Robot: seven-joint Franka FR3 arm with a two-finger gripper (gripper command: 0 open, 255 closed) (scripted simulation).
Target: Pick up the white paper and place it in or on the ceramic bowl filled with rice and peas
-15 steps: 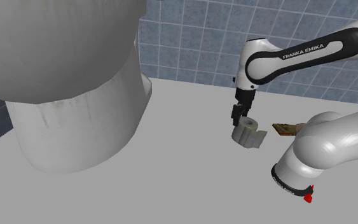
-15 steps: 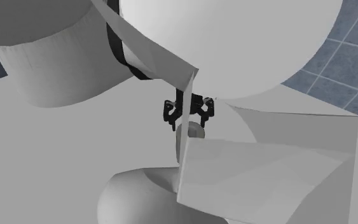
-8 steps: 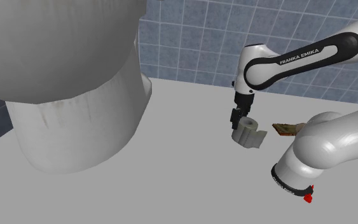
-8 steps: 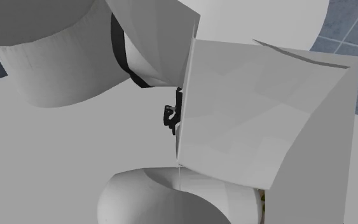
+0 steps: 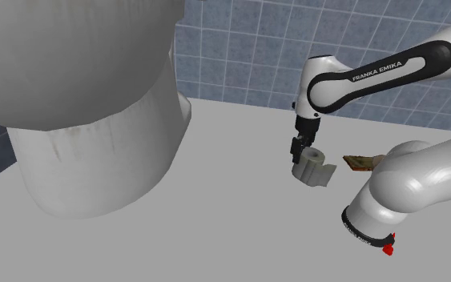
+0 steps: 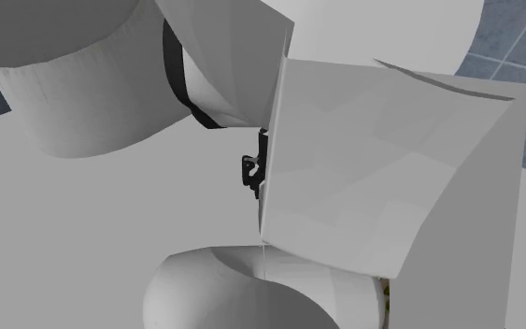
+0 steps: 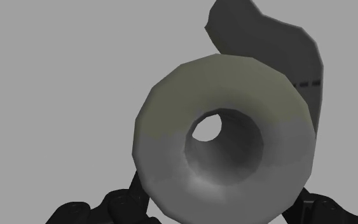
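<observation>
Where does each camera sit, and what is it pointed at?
Shoulder view: beside and behind the stand, looking down over the surface toward a blue tiled wall; the white arm reaches in from its right, end effector at the paper roll.
Second exterior view: close up, large white shapes blocking most; the end effector peeks beside them.
Wrist view: on the hand, looking past the end effector into the roll's hollow end.
Shared: shoulder and wrist both show the roll.

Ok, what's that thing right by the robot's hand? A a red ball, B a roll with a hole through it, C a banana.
B: the wrist view shows a pale paper roll with a hole through its middle, close to the gripper.
</observation>
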